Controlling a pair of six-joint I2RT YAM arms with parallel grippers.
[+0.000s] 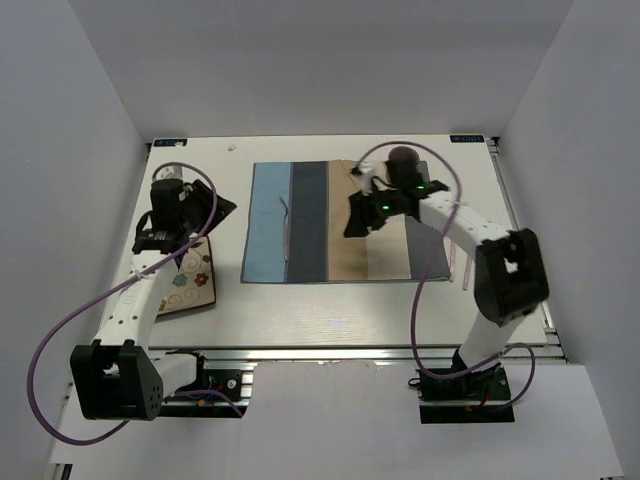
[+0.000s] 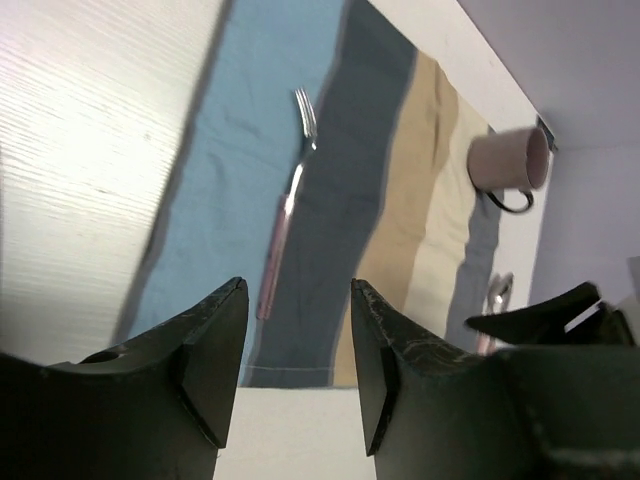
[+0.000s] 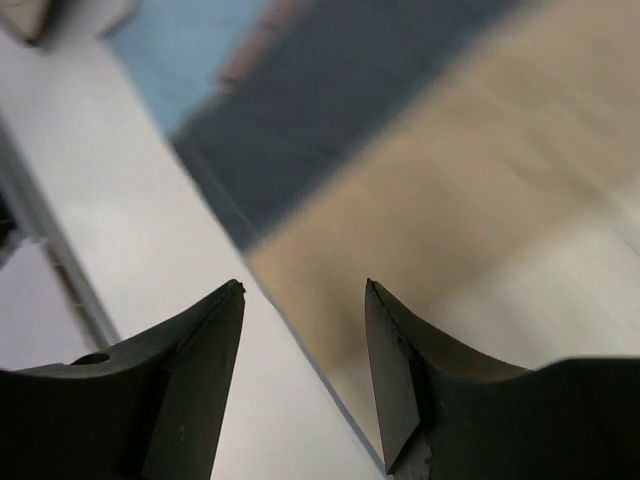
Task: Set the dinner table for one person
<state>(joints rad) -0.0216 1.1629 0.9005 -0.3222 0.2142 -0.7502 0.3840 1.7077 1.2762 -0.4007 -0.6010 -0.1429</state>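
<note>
1. White walls box in the off-white counter [image 1: 330, 315]. It fills the middle of your top view, with its metal rail along the 6 o'clock edge where both arms are bolted.
2. Judged from how things lie, you are roughly past halfway. The striped placemat [image 1: 305, 225] lies flat at the counter's centre. The fork [image 2: 290, 200] rests on its blue stripe. The pink mug [image 2: 508, 160] sits at the mat's 1 o'clock corner.
3. A pink-handled utensil [image 1: 455, 263], a spoon as far as you can tell, lies just beside the mat's edge at 4 o'clock. It looks placed, or nearly so.
4. Left to do, by my reading, is the floral plate [image 1: 195, 285]. It lies on the bare counter at 8 o'clock, well apart from the mat and under your left arm. What looks like a knife lies beside the spoon.
5. Your count: one placemat, one fork, one mug, one spoon-like utensil, one knife and one floral plate.
6. Your left fingers [image 2: 215, 340] stand moderately apart and hold nothing. They sit above the plate and aim toward the fork at 3 o'clock.
7. Your right fingers [image 3: 205, 350] are also apart and empty. They hang over the mat's beige stripe, below the mug.
</note>
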